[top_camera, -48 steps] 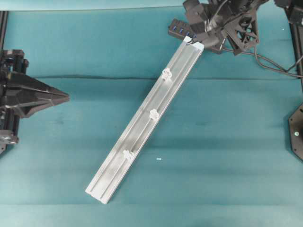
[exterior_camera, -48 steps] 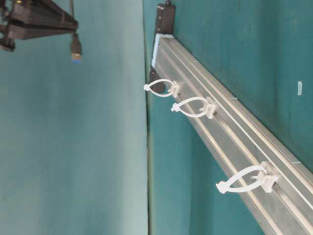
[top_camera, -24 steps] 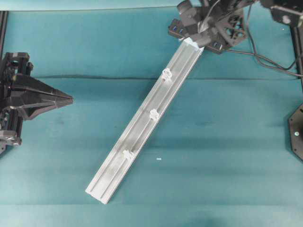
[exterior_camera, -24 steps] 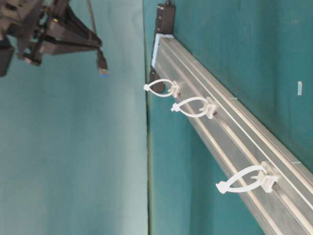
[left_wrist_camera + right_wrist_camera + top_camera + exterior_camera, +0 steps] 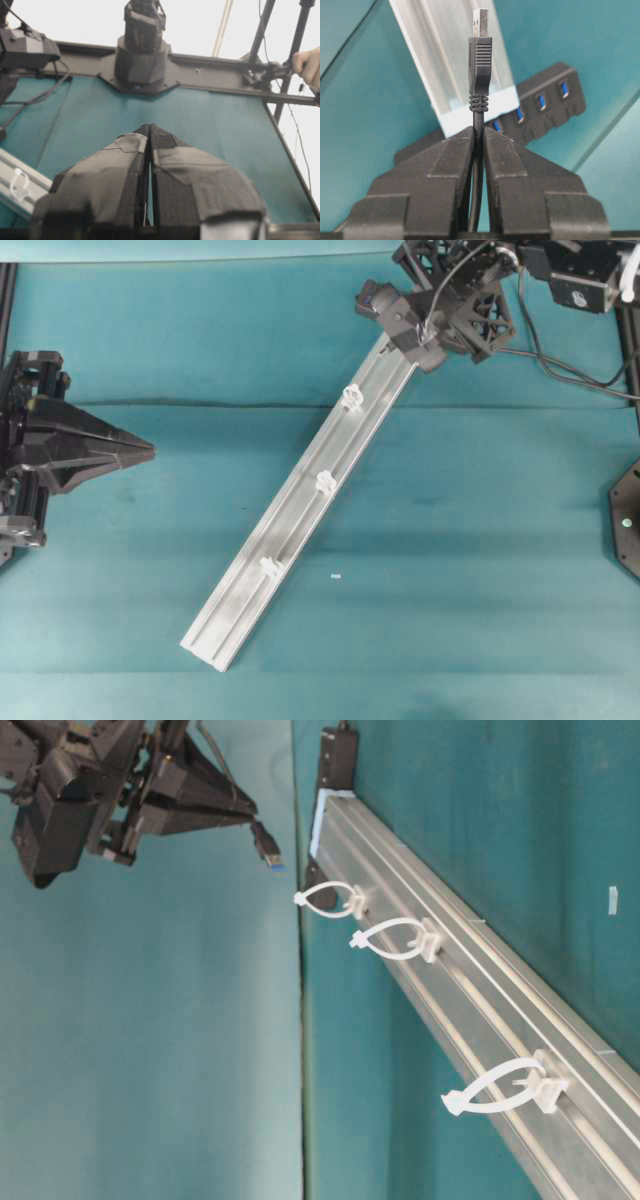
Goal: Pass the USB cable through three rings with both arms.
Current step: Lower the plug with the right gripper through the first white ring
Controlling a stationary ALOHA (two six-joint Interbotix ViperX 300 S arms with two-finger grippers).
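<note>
A teal cloth covers the table [image 5: 480, 540], and a long silver rail [image 5: 300, 510] lies slantwise across it, from the near left up to the far right. The right tool [image 5: 479, 145] hangs over the rail's far end with its fingers pinching the USB cable [image 5: 478, 150] just behind the plug [image 5: 480, 55], which sticks out beyond the tips, metal end foremost. In the table-level view the plug [image 5: 268, 846] is in the air, near the first ring [image 5: 330, 900] but apart from it and off its opening. The three rings stand along the rail, the second [image 5: 325, 480] and third [image 5: 268, 566] farther toward the near end, so the threading line runs along the rail's long axis, away from the right tool. The black hub [image 5: 540, 107] lies behind the rail's far end. The left tool [image 5: 120, 450] is pressed together, holding nothing, well apart from the rail on its left, roughly level with the second ring. I judge the right arm much the nearer to the first ring; no ring is threaded yet.
</note>
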